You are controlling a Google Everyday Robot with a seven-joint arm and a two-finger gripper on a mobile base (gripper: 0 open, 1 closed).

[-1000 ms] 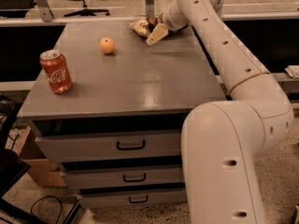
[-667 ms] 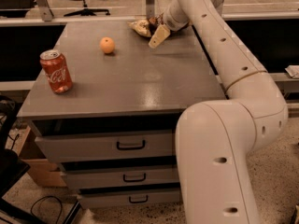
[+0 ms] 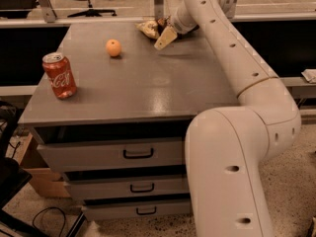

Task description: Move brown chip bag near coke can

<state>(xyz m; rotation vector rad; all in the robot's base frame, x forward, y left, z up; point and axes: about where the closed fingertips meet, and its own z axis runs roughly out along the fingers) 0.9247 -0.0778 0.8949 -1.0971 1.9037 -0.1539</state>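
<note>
Three drawers [image 3: 111, 154] in the front of the grey desk [image 3: 148, 88] stood shut, their contents unseen. On top, the coke can [image 3: 59, 75] stood upright near the front left corner. A small orange [image 3: 113, 48] lay further back, roughly on the line between the can and the brown chip bag [image 3: 147, 28]. The bag lay crumpled at the desk's far edge, well apart from the can. The robot's white arm [image 3: 237, 58] stretched over the right side, its gripper [image 3: 164, 36] just beside the bag on the right. Whether the gripper was parted or clamped could not be told.
</note>
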